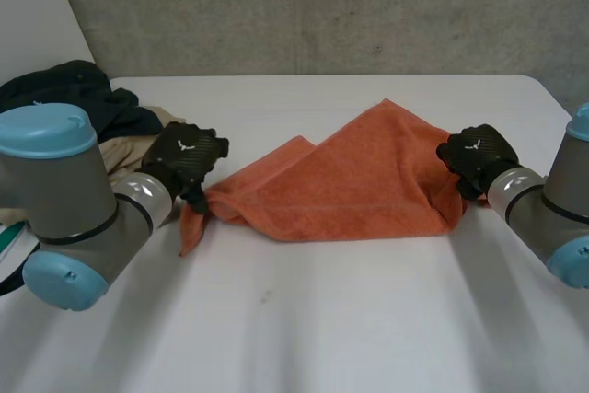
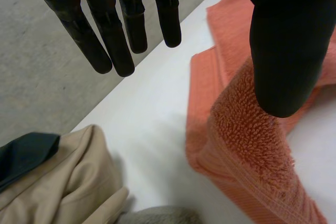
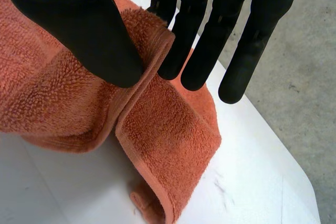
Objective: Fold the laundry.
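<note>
- Centrally, the orange towel [image 1: 359,186] lies on the white table [image 1: 304,319], loosely folded into a rough triangle with its point to the far side.
- The left hand [image 1: 189,158] is at the towel's left end, which is bunched, with a short tail hanging on the near side.
- The right hand [image 1: 477,158] is at the towel's right end.
- Left wrist view: the fingers [image 2: 113,40] are straight and spread wide, well apart from the towel. The thumb [image 2: 283,51] is against a raised terry fold.
- Right wrist view: the towel's hemmed edge is pinched between the thumb [image 3: 79,30] and straight fingers [image 3: 202,45]. The rest drapes down onto the table.
- A pile sits far left, with a dark garment [image 1: 64,89] over a beige garment [image 1: 124,149]. The beige one is smooth woven cloth.
- The left wrist view adds a grey fuzzy cloth [image 2: 157,216] just beside the beige garment.
- The towel has a looped terry pile with a flat ribbed border.
</note>
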